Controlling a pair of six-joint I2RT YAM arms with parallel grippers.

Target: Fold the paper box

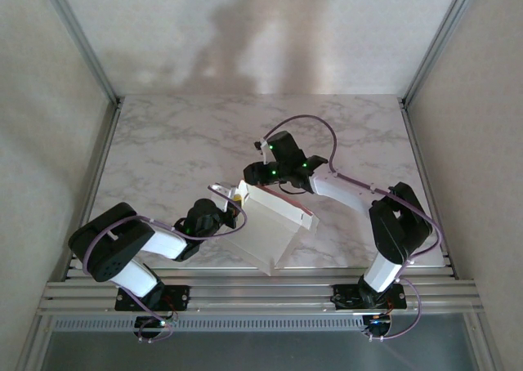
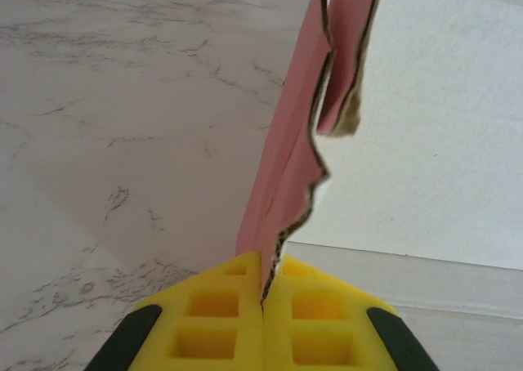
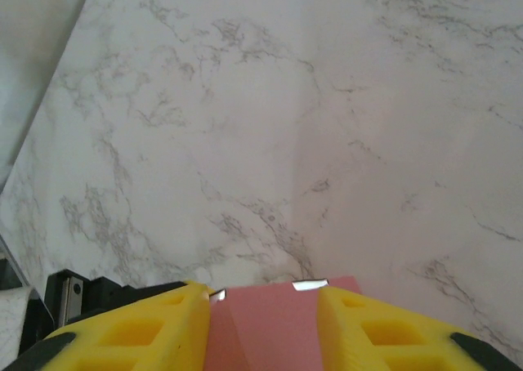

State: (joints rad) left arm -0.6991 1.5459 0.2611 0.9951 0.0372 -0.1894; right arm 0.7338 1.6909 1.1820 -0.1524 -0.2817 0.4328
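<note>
From where I stand by the marble table point(image 1: 172, 142), the left arm reaches in low from the near left corner. Its left gripper point(image 2: 263, 281) is squeezed right shut on a ragged edge of the paper box point(image 1: 274, 228). Seen from that wrist, the yellow fingers point(image 2: 212, 322) meet with only the thin card between them. The pink side of that flap stands up on edge away from the gripper, with a second pink flap just beside it further out. The box is in the near half of the table, between the two grippers. It is half formed, white side up from overhead, one corner pointing towards the near edge and a sliver of pink along its right rim. I cannot tell whether it rests on the marble or hangs just clear. At its far left corner the right gripper point(image 1: 263, 173) comes in from the right with its jaws part way closed. A strip of pink card spans the gap from one yellow finger point(image 3: 139, 330) to the other, not gripped, above bare marble
</note>
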